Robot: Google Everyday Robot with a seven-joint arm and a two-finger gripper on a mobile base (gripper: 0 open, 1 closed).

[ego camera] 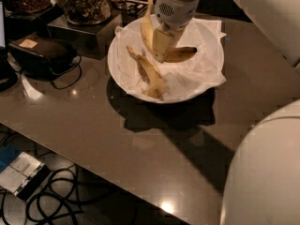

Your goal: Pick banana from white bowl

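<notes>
The gripper (161,50) reaches down into the bowl (187,96), which stands on the dark surface (140,144). Its yellow fingers (164,39) are closed around the bend of the banana (180,55). The banana's stem end points up past the far rim, and its dark tip lies to the right over the crumpled paper (187,76). A slimmer banana (149,73) lies just beside it. Jars (84,3) stand behind the bowl to the left.

No legible text or labels, tool (160,49) over white bowl (115,70)
</notes>
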